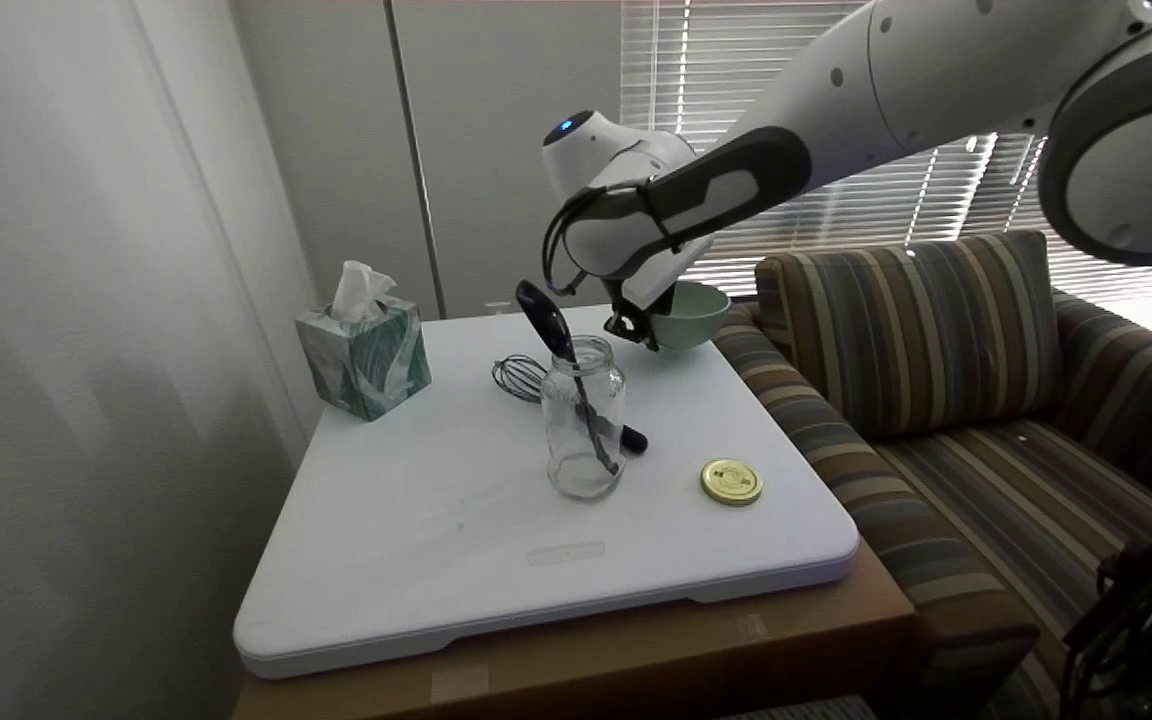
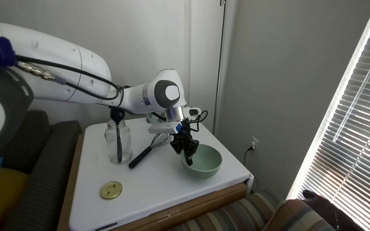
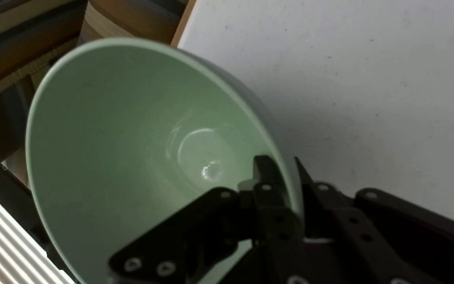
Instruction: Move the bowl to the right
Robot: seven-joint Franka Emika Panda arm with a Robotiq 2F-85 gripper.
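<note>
Well, the claw [image 3: 283, 167] is clamped on the rim of the mint-green bowl [image 2: 209, 158]: in the wrist view one finger [image 3: 267, 171] sits inside the bowl and its mate outside, the rim pinched between the two. In both exterior views the bowl is near the corner of the white counter [image 1: 416, 500] where the edge along the striped armchair [image 1: 911, 340] meets the edge facing the grey wall [image 2: 284, 80]. From where I stand I can't tell whether its base touches the counter. The white robot arm [image 1: 966, 80] reaches over the counter to it.

Toward the other end of the armchair edge, near the next corner, a gold lid [image 1: 732, 481] lies flat. Farther in from the edges a clear glass jar [image 1: 564, 425] stands upright, with a black utensil [image 1: 554, 332] leaning in it, rounded head sticking out above the mouth. Just beside the jar, on its grey-wall side, lies a whisk [image 2: 145, 152], with its black handle toward the armchair edge and its wires away from it. Over at the edge opposite the armchair stands a green patterned tissue box [image 1: 366, 355], a white tissue [image 1: 361, 290] poking from its top. Slatted blinds [image 1: 706, 60] hang beyond the armchair.
</note>
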